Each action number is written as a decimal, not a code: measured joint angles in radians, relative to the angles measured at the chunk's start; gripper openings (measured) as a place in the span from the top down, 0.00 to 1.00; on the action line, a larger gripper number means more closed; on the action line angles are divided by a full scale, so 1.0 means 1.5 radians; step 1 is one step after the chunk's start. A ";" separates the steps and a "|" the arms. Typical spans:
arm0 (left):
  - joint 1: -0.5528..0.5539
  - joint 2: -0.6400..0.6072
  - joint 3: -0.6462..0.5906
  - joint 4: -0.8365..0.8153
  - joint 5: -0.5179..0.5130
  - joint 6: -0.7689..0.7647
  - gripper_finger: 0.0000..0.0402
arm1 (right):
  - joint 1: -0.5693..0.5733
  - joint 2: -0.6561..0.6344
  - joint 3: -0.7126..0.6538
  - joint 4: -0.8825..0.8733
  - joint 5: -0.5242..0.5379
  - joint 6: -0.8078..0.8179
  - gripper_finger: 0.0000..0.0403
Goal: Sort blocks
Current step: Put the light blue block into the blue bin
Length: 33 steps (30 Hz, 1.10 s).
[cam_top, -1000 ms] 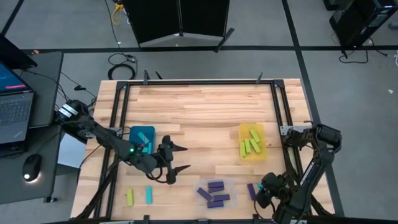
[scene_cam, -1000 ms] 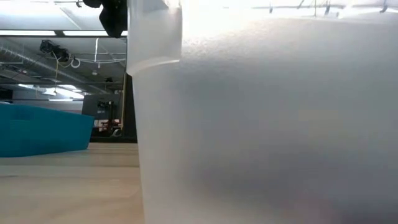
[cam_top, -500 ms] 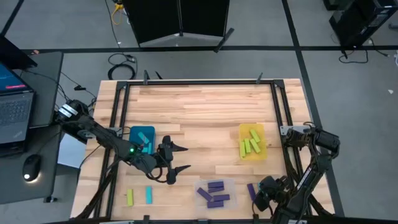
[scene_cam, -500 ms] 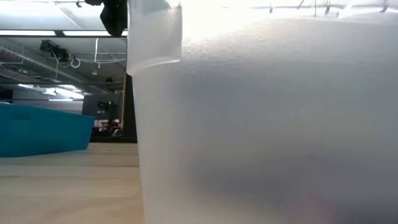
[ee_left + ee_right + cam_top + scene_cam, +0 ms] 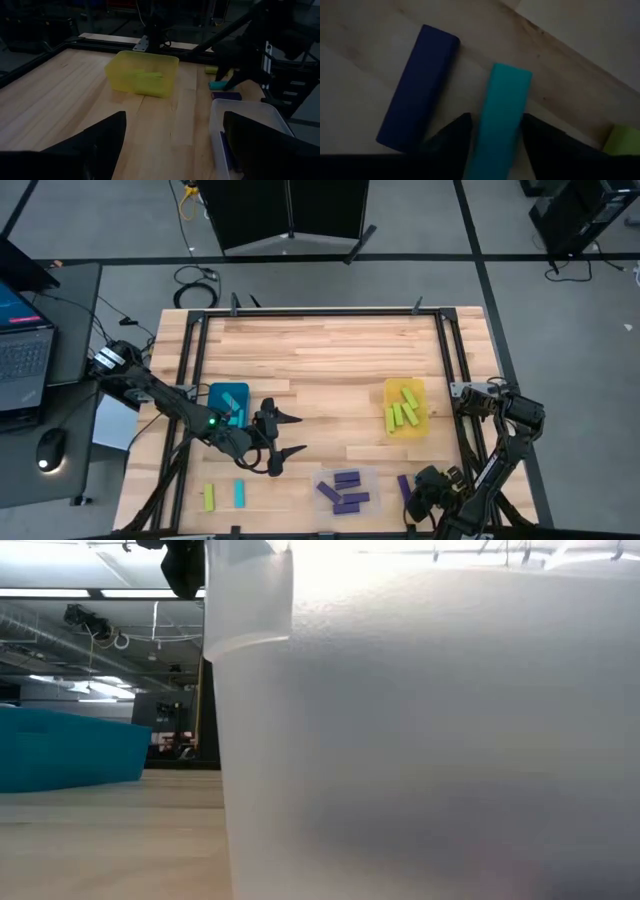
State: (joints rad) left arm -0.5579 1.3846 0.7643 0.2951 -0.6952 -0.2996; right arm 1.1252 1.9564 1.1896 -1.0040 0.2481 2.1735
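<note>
At the near edge of the table [image 5: 330,350], on its right side, the right gripper [image 5: 492,145] is down over loose blocks. Its two fingers straddle a cyan block [image 5: 501,117], one close on each side of it; whether they press it yet I cannot tell. A purple block [image 5: 417,95] lies just beside the cyan one, and a yellow-green block [image 5: 624,140] shows at the edge of that wrist view. To the left of this gripper the clear bin [image 5: 345,490] holds several purple blocks [image 5: 347,479]. Farther left along the near edge, a yellow-green block [image 5: 209,497] and a cyan block [image 5: 240,494] lie side by side on the wood. Behind them the left gripper [image 5: 288,434] hangs over the table with its fingers spread wide, grasping nothing. Just beyond its arm the teal bin [image 5: 228,402] holds cyan blocks. On the right half, the yellow bin [image 5: 406,408] holds yellow-green blocks [image 5: 403,413].
</note>
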 joint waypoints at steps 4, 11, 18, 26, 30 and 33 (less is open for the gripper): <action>0.000 0.000 0.000 0.000 0.000 0.000 0.15 | -0.001 0.000 0.000 0.006 0.000 0.004 0.66; 0.000 0.000 0.000 0.000 0.000 0.000 0.15 | -0.001 -0.001 0.001 -0.001 -0.001 0.021 0.71; 0.000 0.001 0.025 0.004 0.016 -0.015 0.15 | -0.001 -0.025 0.037 -0.123 0.050 0.033 0.71; -0.013 -0.005 0.117 -0.007 0.014 0.049 0.15 | -0.055 -0.088 0.115 -0.285 0.235 -0.041 0.71; -0.031 -0.030 0.170 -0.018 0.006 0.113 0.15 | -0.138 -0.117 0.132 -0.217 0.316 -0.230 0.71; -0.050 -0.058 0.208 -0.036 -0.002 0.162 0.15 | -0.214 -0.123 0.133 -0.094 0.341 -0.433 0.71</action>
State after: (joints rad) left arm -0.6323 1.2975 1.0768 0.2408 -0.6978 -0.0569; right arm 0.8041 1.7726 1.3888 -1.1448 0.7603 1.5246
